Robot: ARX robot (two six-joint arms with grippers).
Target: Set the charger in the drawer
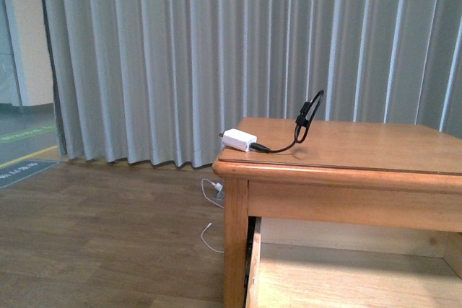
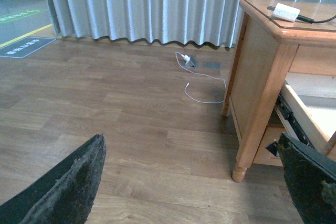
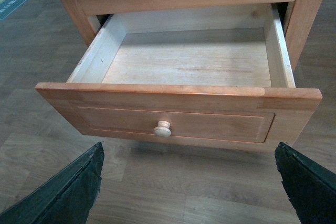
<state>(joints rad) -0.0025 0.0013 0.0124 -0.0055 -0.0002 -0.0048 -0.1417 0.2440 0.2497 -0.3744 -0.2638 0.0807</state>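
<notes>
Light-brown wooden table (image 1: 375, 148), glossy top. Small white rectangular charger block (image 1: 239, 139) lies flat at the table's front-left corner. Its thin black cable (image 1: 302, 126) loops upward over the tabletop. Below the top, the pale-lined wooden drawer (image 1: 346, 275) stands pulled out. Thin white cable (image 1: 214, 191) lies on the floor beside the table's left leg. Grey pleated curtain (image 1: 216, 55) hangs behind the table.

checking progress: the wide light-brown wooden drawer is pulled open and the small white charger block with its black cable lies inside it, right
Not inside. The wide light-brown wooden drawer is pulled open, but the small white charger block with its black cable lies on the wooden table top, near its corner; the front view shows it.
</notes>
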